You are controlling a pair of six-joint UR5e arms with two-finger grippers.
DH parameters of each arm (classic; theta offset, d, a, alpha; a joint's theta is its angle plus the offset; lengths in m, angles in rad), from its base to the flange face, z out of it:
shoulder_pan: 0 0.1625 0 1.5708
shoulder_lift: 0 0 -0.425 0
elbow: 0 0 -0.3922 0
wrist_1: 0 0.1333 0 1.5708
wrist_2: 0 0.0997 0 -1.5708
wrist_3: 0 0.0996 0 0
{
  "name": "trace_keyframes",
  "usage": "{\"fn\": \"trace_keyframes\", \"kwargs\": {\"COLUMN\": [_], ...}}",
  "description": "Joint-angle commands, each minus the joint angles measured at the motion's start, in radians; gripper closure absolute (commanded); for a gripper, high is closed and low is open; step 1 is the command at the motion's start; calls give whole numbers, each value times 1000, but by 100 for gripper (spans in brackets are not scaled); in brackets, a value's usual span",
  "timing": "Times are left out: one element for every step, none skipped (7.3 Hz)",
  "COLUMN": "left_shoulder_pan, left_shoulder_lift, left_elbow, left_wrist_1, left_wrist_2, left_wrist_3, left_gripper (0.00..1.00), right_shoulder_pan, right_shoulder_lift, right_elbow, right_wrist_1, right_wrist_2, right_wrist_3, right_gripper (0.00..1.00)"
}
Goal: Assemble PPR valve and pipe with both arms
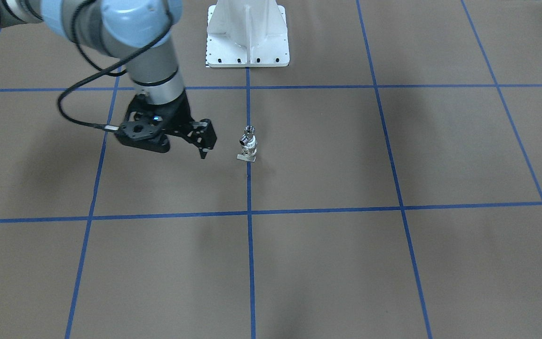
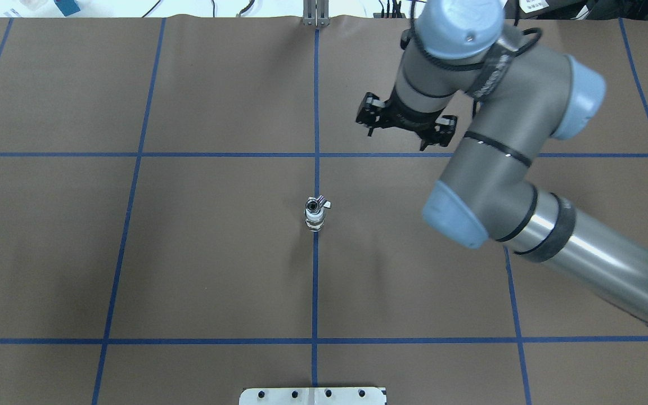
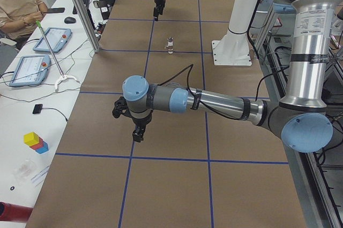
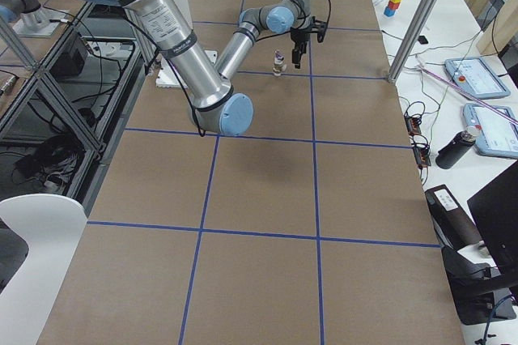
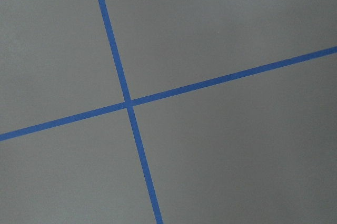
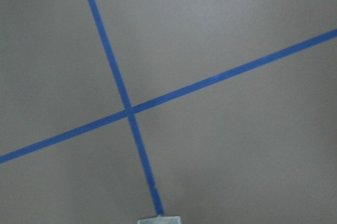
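Observation:
The PPR valve (image 1: 247,148) and the chrome pipe (image 1: 250,129) stand joined as one small upright stack on the table's centre line. The pipe is on top with its dark opening up. The stack also shows in the overhead view (image 2: 314,216). My right gripper (image 1: 208,151) hangs just beside the stack, apart from it and holding nothing. Its fingers are wide open. My left gripper (image 3: 138,133) shows only in the exterior left view, far from the stack and well above the table. It is open. Both wrist views show the taped table.
The white bolted pedestal (image 1: 247,37) stands behind the stack at the robot's side. Blue tape lines (image 1: 249,212) divide the brown table into squares. An operator (image 3: 19,3), tablets and a metal post (image 3: 80,11) are beside the table's far edge.

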Motion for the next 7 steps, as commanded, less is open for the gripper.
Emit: {"fn": "trace_keyframes", "kwargs": {"left_shoulder_pan": [1, -8, -12, -15, -36, -44, -45], "left_shoulder_lift": [17, 19, 20, 30, 30, 31, 42], "left_elbow": [14, 12, 25, 28, 25, 25, 16], "left_wrist_1": [0, 0, 10, 3, 3, 3, 3], "left_wrist_2": [-2, 0, 2, 0, 3, 6, 71], "left_wrist_3": [-43, -53, -56, -55, -54, -54, -51], "left_gripper": [0, 0, 0, 0, 0, 0, 0], "right_shoulder_pan": [208, 297, 380, 452, 528, 613, 671], "right_shoulder_lift": [-185, -271, -369, -461, -547, -634, -711], "right_elbow": [47, 47, 46, 44, 38, 35, 37], "right_wrist_1": [0, 1, 11, 11, 11, 11, 12], "right_wrist_2": [117, 163, 191, 203, 229, 257, 260], "right_wrist_3": [-393, -589, -788, -958, -1106, -1229, -1261], "right_gripper": [0, 0, 0, 0, 0, 0, 0]}}
